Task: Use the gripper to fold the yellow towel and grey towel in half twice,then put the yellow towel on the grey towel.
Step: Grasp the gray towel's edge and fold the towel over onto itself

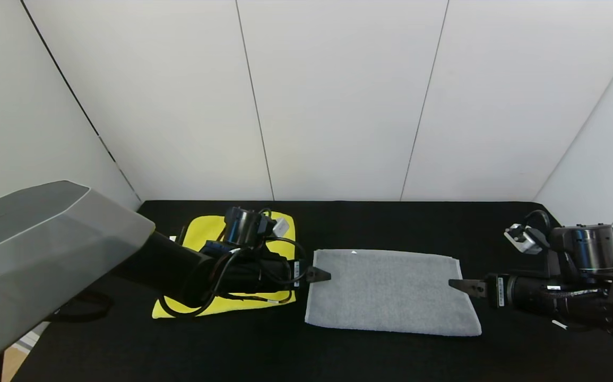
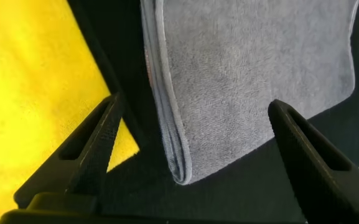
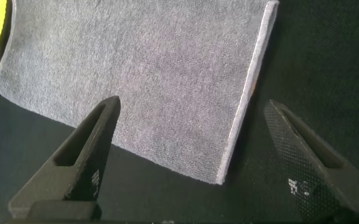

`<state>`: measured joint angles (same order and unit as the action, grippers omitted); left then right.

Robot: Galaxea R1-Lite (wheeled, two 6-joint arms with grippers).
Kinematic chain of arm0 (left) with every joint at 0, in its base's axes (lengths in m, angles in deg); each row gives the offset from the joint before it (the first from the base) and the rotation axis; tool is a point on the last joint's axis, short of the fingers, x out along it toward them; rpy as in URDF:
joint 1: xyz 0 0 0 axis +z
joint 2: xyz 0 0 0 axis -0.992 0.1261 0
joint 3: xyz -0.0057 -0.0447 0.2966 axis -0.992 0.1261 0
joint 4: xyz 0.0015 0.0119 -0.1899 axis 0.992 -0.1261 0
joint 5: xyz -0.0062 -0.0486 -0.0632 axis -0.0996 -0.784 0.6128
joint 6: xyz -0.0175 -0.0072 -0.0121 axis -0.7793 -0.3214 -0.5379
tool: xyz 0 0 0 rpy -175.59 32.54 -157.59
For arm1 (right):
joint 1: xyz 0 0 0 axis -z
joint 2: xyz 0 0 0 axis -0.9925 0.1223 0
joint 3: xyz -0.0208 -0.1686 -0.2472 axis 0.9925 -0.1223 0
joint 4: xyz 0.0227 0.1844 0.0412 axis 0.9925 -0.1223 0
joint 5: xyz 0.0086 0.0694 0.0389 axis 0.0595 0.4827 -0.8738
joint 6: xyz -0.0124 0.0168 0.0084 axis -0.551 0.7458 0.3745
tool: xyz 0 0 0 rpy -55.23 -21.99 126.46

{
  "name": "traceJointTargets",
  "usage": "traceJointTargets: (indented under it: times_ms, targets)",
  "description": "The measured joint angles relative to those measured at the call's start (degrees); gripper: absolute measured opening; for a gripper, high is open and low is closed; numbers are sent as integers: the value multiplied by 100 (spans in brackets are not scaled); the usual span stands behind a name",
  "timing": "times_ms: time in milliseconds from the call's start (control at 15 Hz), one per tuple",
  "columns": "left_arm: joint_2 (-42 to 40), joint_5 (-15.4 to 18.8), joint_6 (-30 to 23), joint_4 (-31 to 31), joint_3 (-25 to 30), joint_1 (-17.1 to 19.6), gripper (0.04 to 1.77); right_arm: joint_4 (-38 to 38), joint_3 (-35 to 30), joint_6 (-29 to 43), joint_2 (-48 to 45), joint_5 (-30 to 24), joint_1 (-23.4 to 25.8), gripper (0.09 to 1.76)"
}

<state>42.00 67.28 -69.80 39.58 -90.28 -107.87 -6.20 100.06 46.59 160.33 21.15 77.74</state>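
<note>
Grey towel [image 1: 391, 292] lies flat mid-tabletop [image 1: 391, 223], already doubled: the left wrist view shows stacked layers at its left edge. Judged one fold done, second pending. Yellow towel [image 1: 203, 233] sits just left of it, apart by a strip of black tabletop, partly hidden under the left arm; how far it is folded cannot be told.

Left gripper [image 1: 319, 275] at the grey towel's left short edge, jaws spread wide, grasping nothing; that edge lies between the fingers in its wrist view. Right gripper [image 1: 460, 285] at the right short edge, likewise released and empty, the trimmed edge between its fingers.

Step in hand, as judged: take hold for the second fold.

How to do it well:
- Pinch every layer at the edge, not only the top one; a single layer will peel the first fold open.
- For a left-to-right fold, both grippers belong on the corners of one short edge, near and far, not on opposite ends.
- Lift just enough to clear the cloth, carry across, align edge on edge.
- Terry is limp; expect sag between grips, so keep the edge taut.
- Keep the left arm clear of the yellow towel.
</note>
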Motion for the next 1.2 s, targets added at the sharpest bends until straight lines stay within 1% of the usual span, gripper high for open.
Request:
traceJointTargets:
  times_ms: [533,867,933,1133,1200]
  targets:
    - [218,-96,-6,13,11,-394,169,0,-17,2,5,15,-2,169]
    - [293,-163,-13,27,22,-521,170,-5,-48,2,-6,17,0,170]
    - [308,-210,-9,32,16,-536,170,-5,-52,2,-11,20,5,170]
    - [378,-560,-6,46,-17,-606,170,-7,-66,6,-26,22,5,170]
    - [395,-610,2,46,-22,-630,170,-7,-74,9,-30,22,0,170]
